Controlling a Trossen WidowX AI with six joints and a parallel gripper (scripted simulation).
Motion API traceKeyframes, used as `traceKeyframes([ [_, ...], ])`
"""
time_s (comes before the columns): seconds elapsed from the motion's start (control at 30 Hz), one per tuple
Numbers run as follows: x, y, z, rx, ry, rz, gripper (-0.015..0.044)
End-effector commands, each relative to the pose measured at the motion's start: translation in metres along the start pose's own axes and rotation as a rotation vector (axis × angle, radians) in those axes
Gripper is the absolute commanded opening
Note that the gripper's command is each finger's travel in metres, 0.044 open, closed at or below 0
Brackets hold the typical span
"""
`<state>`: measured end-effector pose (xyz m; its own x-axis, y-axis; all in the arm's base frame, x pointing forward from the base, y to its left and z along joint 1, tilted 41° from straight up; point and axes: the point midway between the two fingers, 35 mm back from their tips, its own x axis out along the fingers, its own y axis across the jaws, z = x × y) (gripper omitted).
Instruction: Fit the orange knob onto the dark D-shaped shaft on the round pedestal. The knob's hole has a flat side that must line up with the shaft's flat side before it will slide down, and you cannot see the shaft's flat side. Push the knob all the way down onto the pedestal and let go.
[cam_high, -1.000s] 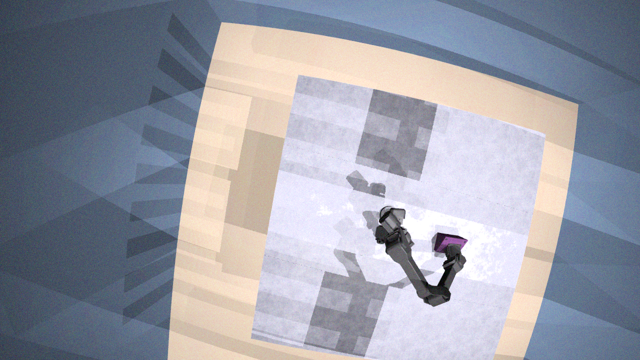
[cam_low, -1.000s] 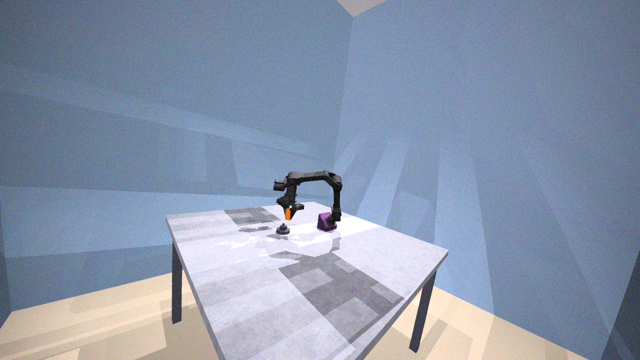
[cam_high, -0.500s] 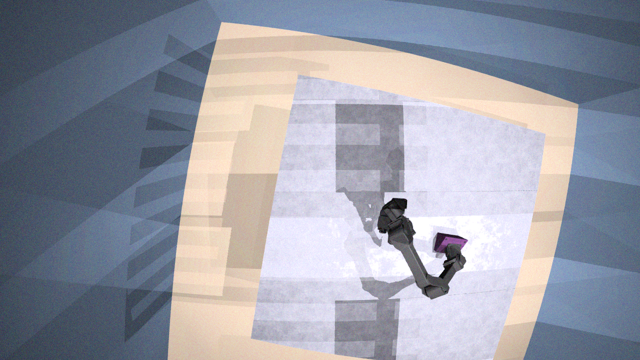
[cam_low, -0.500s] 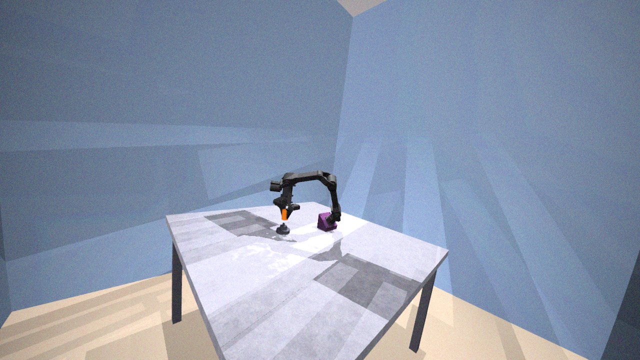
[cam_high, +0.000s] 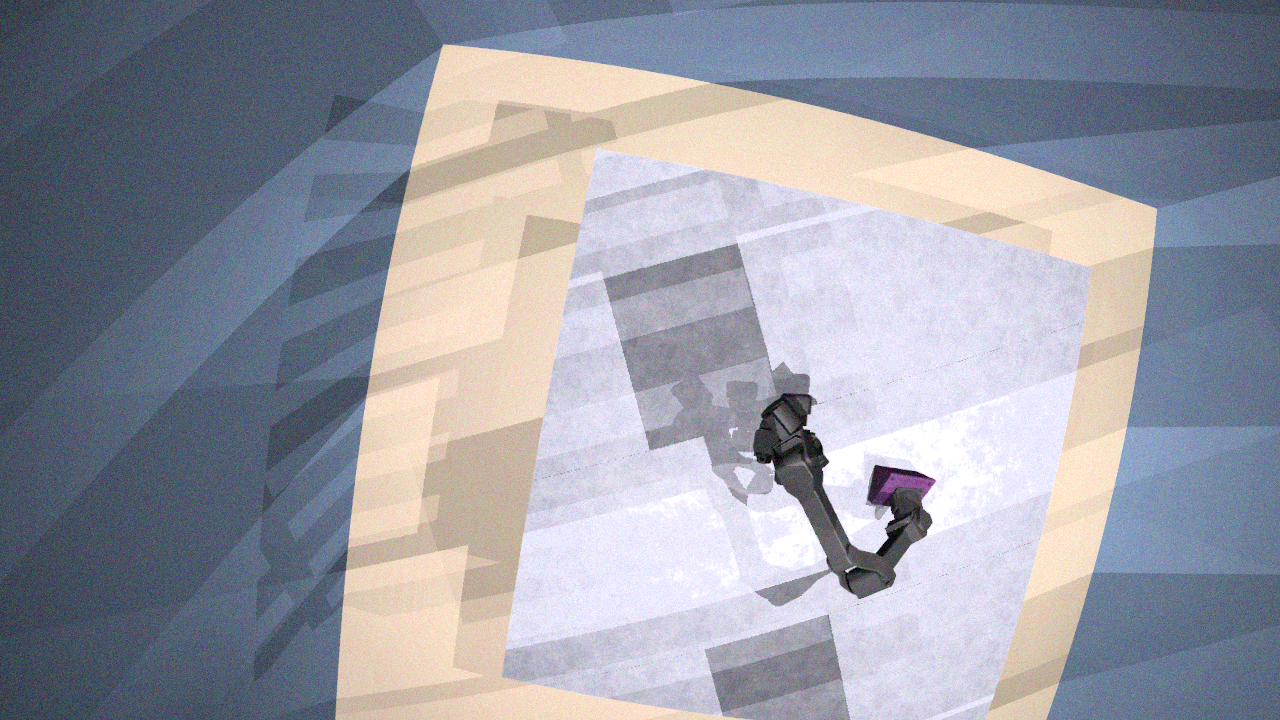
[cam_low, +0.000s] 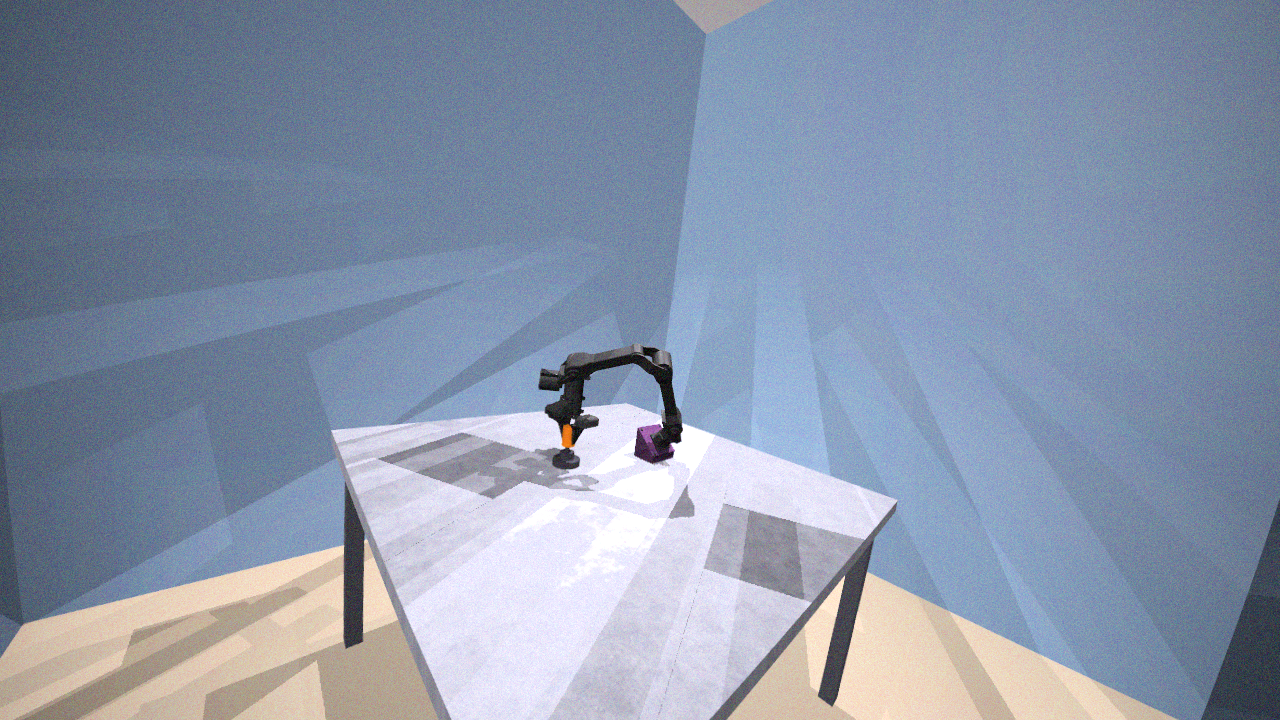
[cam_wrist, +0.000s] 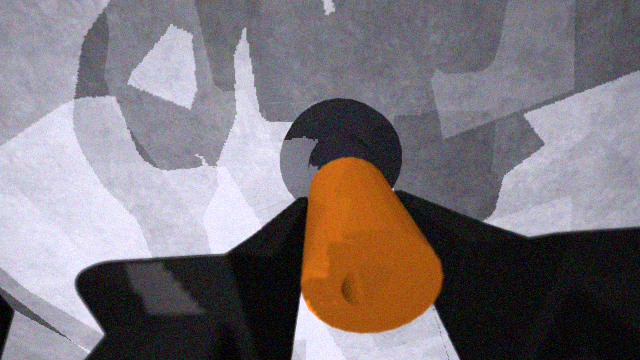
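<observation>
A smooth orange knob (cam_low: 567, 436) (cam_wrist: 367, 250), a tapering cylinder in the wrist view with a small recess in its near end, is standing between the matte-black, angular fingers (cam_low: 570, 434), which are gripping it from both sides. Its far end is overlapping the round, dark, stepped pedestal (cam_low: 565, 460) (cam_wrist: 345, 117) in that view; in the exterior view it is hovering just above, though the shaft is hidden or too small to judge contact. The pedestal is resting on a mottled, pale-gray desk (cam_high: 966, 358) (cam_low: 501, 626), near a purple, wedge-shaped block (cam_high: 895, 485) (cam_low: 648, 445) at the arm's base.
</observation>
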<state>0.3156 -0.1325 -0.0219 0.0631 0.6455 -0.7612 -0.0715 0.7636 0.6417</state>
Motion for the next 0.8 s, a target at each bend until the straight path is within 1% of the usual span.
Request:
traceKeyframes([
  [0.0, -0.0003, 0.0001, 0.0017, 0.001, -0.006, 0.002, 0.0],
  [0.77, 0.0026, 0.0006, 0.0, 0.001, -0.006, 0.002, 0.0],
])
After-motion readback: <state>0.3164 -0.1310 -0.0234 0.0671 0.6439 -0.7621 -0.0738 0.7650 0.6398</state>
